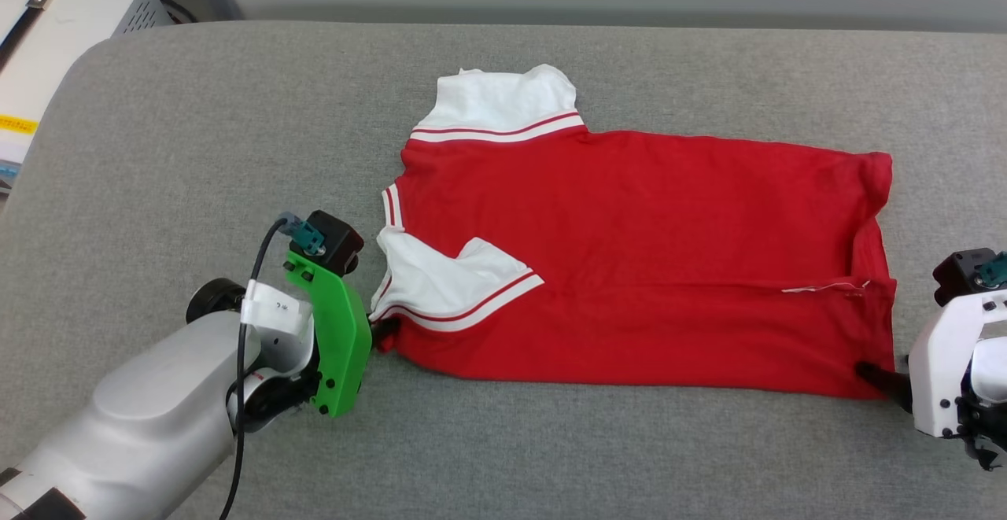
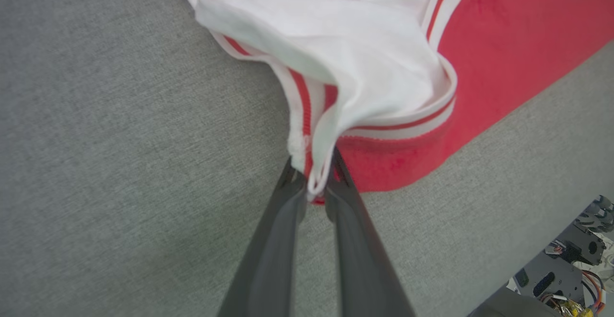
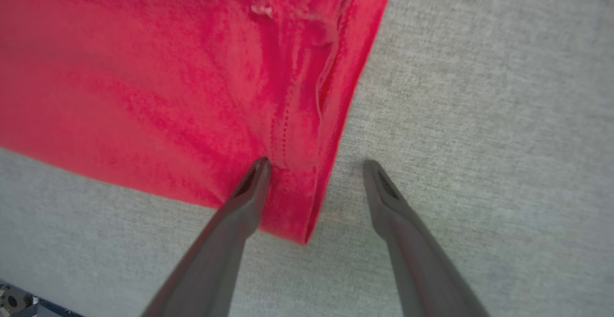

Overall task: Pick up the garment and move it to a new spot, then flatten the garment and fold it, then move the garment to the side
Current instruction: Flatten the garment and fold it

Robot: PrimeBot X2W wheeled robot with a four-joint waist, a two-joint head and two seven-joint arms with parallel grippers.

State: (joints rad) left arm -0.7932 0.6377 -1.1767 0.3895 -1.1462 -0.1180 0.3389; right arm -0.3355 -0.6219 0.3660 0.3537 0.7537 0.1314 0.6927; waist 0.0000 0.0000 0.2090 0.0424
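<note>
the garment, a red jersey with white sleeves and red-and-white striped trim, lies near the middle of a grey padded surface, a little to the right. it is spread out low and mostly flat. its long axis runs left to right across the scene: the neck and sleeve end points left, the plain red hem end points right. one white sleeve sticks out toward the far side at the left end. the other sleeve is turned in and lies over the red body at the near left. no numerals are visible on the upper face.

the pick-and-move and the flattening look done, judging from how it lies. the folding looks begun but not finished, with the near sleeve tucked in and a stitched edge showing near the right end. further folds and the move to the side appear to be left.

the left gripper is at the near left corner, fingers pressed almost together on a pinch of striped sleeve trim, lifting it slightly. the right gripper is at the near right corner with fingers spread wide, holding nothing: one tip rests over the red cloth, the other over the bare grey surface, straddling the cloth's edge.
</note>
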